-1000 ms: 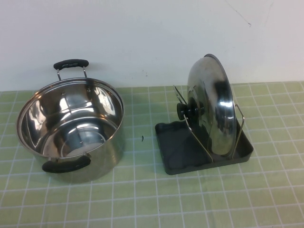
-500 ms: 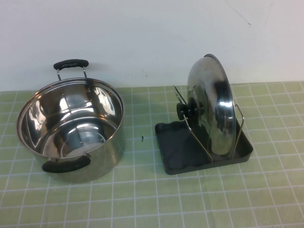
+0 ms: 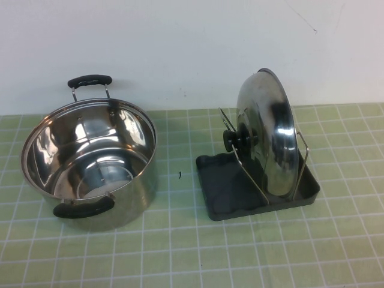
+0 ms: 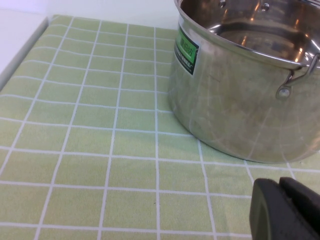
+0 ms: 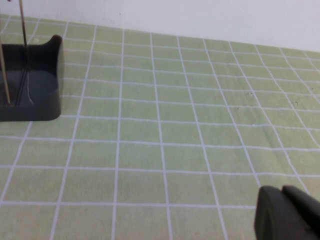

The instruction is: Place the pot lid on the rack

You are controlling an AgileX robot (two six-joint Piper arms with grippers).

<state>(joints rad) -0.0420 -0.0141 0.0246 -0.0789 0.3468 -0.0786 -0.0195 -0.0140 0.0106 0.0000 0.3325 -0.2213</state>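
Observation:
The shiny steel pot lid (image 3: pixel 268 138) with its black knob (image 3: pixel 233 139) stands on edge between the wire loops of the dark grey rack (image 3: pixel 228 192), right of centre in the high view. A corner of the rack also shows in the right wrist view (image 5: pixel 35 80). Neither arm shows in the high view. My left gripper (image 4: pixel 282 186) is shut and empty, low over the mat beside the pot. My right gripper (image 5: pixel 285 192) is shut and empty over the mat, well apart from the rack.
A deep steel pot (image 3: pixel 90 159) with two black handles stands open at the left and fills part of the left wrist view (image 4: pixel 245 85). A green checked mat (image 3: pixel 180 252) covers the table. A white wall (image 3: pixel 180 48) runs behind.

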